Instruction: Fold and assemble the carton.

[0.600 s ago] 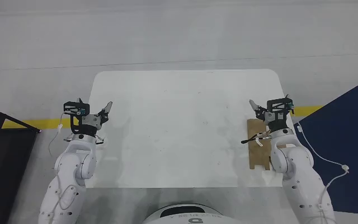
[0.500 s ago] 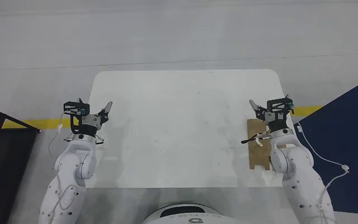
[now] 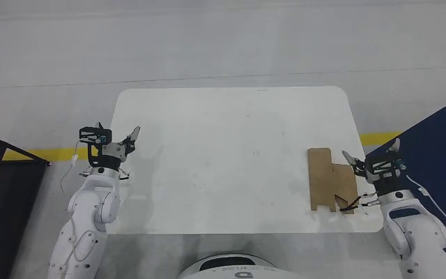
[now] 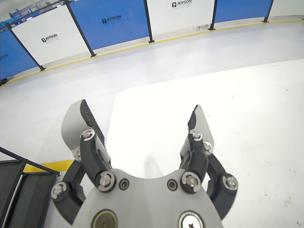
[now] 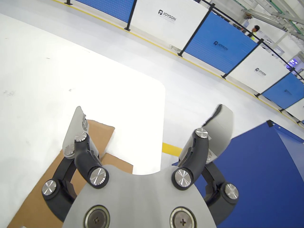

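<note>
Cardboard carton lies flat and unfolded on the table; left pincer and right pincer are spread and empty, so all the folding remains.

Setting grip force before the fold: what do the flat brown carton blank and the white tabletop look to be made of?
Flat brown carton blank: looks like plain cardboard, matte and unprinted, with cleanly cut notches; corrugated or solid cannot be told. White rounded-corner tabletop: a smooth hard sheet, perhaps laminate or painted board, faintly glossy with small dark scuffs.
</note>
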Controlling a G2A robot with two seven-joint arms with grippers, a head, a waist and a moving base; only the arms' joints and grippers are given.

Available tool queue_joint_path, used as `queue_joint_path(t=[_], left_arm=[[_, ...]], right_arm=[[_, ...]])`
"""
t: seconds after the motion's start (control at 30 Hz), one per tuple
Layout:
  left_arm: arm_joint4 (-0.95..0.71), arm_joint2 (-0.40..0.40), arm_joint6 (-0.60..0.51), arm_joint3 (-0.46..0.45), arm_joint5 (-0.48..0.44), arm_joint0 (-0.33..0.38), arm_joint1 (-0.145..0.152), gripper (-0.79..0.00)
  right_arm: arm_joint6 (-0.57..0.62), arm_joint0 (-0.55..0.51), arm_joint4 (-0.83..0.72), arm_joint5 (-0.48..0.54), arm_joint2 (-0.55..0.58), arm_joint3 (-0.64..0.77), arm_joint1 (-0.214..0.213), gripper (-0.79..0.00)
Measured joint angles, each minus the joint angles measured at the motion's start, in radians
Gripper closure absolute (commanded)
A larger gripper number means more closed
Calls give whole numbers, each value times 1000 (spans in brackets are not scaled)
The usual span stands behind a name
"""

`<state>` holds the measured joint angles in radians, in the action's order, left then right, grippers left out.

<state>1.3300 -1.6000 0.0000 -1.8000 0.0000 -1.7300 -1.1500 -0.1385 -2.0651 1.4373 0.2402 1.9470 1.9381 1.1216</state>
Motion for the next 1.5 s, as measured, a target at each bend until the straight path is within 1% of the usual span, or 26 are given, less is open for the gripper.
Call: queue_joint_path(t=[0.2, 0.23, 0.3, 0.37, 0.43, 0.53, 0.6, 0.63, 0.7, 0.73, 0.83, 0.87, 1.1, 1.3, 1.43, 1.5], left_arm=[[0, 0, 0, 0, 0, 0, 0, -785], [0, 0, 0, 0, 0, 0, 0, -785], [0, 0, 0, 0, 0, 0, 0, -785], [0, 0, 0, 0, 0, 0, 0, -785], [0, 0, 0, 0, 0, 0, 0, -785], [0, 0, 0, 0, 0, 0, 0, -785], [0, 0, 0, 0, 0, 0, 0, -785], [0, 0, 0, 0, 0, 0, 0, -785], [0, 0, 0, 0, 0, 0, 0, -785], [0, 0, 0, 0, 0, 0, 0, -785], [0, 0, 0, 0, 0, 0, 0, -785], [0, 0, 0, 0, 0, 0, 0, -785], [0, 0, 0, 0, 0, 0, 0, -785], [0, 0, 0, 0, 0, 0, 0, -785], [0, 0, 0, 0, 0, 0, 0, -785], [0, 0, 0, 0, 0, 0, 0, -785]], right_arm=[[0, 1, -2, 5, -4, -1, 0, -785], [-6, -5, -18, 24, -3, -4, -1, -785], [-35, -30, -36, 73, 34, -19, -3, -785], [-75, -81, 9, 150, 89, -43, -7, -785], [-122, -136, 88, 224, 135, -52, -13, -785], [-190, -211, 206, 261, 167, -52, -15, -770], [-217, -244, 276, 255, 167, -49, -15, -727], [-228, -261, 312, 250, 161, -49, -15, -727], [-238, -276, 346, 243, 151, -51, -14, -686], [-239, -282, 364, 237, 144, -52, -13, -640], [-240, -285, 397, 228, 124, -59, -11, -640], [-239, -285, 405, 224, 118, -62, -11, -625], [-204, -265, 465, 193, 81, -78, -10, -631], [-173, -236, 520, 156, 57, -92, -10, -603], [-164, -223, 549, 127, 38, -89, -9, -570], [-157, -220, 580, 110, 24, -84, -9, -573]])
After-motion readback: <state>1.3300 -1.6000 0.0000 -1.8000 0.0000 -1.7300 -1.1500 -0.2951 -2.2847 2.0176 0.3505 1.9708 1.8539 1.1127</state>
